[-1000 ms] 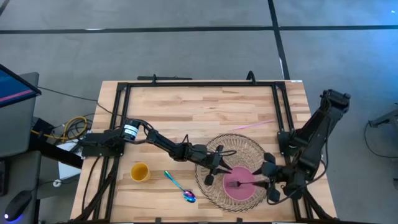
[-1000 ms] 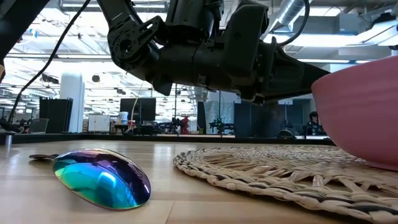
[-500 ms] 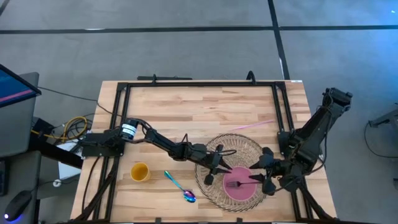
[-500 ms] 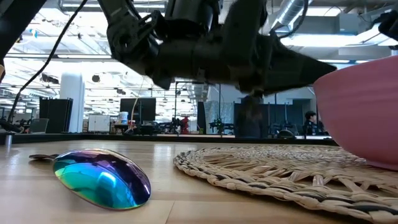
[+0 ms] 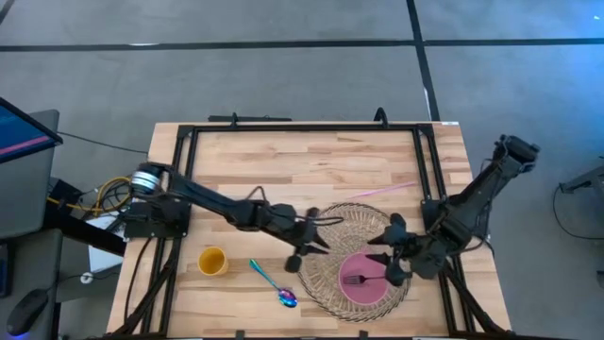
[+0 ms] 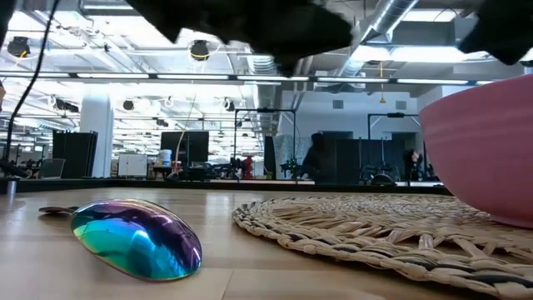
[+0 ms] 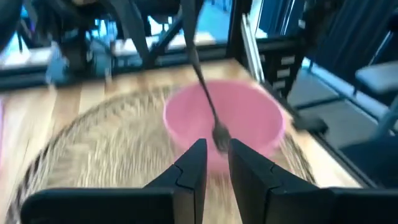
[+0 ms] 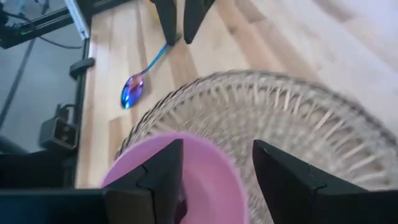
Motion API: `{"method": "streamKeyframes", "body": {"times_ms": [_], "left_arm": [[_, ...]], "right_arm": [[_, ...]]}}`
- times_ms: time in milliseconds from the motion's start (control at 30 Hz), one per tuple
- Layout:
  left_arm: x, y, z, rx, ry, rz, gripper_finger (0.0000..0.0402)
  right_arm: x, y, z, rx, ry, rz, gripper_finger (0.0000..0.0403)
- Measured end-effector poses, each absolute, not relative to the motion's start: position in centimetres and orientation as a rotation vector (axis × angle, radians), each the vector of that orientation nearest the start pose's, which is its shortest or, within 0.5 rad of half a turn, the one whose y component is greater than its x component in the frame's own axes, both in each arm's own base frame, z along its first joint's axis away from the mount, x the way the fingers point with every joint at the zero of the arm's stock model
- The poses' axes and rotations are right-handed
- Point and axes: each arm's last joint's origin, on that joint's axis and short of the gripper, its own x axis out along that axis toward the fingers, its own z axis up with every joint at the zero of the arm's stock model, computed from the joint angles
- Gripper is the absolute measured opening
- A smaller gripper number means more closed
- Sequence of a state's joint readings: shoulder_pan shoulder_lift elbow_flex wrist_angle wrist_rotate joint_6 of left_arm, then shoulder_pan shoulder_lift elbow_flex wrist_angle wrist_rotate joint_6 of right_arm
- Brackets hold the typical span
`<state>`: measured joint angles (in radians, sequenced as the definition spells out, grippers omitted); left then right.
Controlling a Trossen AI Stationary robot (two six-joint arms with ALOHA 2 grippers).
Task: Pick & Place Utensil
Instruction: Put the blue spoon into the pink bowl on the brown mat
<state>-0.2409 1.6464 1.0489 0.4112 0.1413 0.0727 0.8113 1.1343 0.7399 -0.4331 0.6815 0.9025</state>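
Note:
A pink bowl [image 5: 364, 289] stands on a round woven mat [image 5: 351, 223]. A dark fork [image 5: 353, 280] lies in it, tines down on the bottom and handle leaning on the rim, as the left wrist view shows [image 7: 208, 102]. An iridescent spoon [image 5: 274, 283] lies flat on the wood left of the mat. My left gripper [image 5: 304, 253] hovers over the mat's left edge, empty, its fingers [image 7: 198, 155] a narrow gap apart. My right gripper [image 5: 389, 260] hovers partly open over the bowl's far right side, its fingers [image 8: 163, 167] empty.
A yellow cup [image 5: 211, 260] stands left of the spoon near the table's near edge. A thin pink stick [image 5: 382, 191] lies beyond the mat. A black frame [image 5: 302, 127] borders the table. In the low view the spoon's bowl [image 6: 137, 237] lies left of the mat [image 6: 358, 225].
My left gripper has drawn back from over the bowl toward the table's left and risen; the arm has lifted toward the top of the low view. My right gripper has moved from the bowl's near right side toward the far edge and slightly left. The fork, bowl and spoon have stayed put.

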Motion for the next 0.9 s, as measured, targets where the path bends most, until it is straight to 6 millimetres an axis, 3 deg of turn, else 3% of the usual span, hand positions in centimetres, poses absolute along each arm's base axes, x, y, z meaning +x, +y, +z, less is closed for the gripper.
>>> {"method": "streamKeyframes", "body": {"times_ms": [267,500,700,900], "left_arm": [[29.7,-8.4,24.8,-0.027,0.286,-0.403,0.0066],[24.8,-9.1,22.5,-0.056,0.347,-0.488,0.0067],[23.7,-11.0,19.4,-0.034,0.460,-0.540,0.0094],[24.8,-12.6,16.8,0.015,0.540,-0.573,0.0142]], "right_arm": [[18.1,12.8,23.9,0.299,0.563,-0.233,0.0186],[19.1,11.3,24.0,0.322,0.550,-0.305,0.0186],[19.9,10.5,24.3,0.281,0.517,-0.311,0.0186],[20.9,9.9,25.1,0.251,0.450,-0.300,0.0186]]}}
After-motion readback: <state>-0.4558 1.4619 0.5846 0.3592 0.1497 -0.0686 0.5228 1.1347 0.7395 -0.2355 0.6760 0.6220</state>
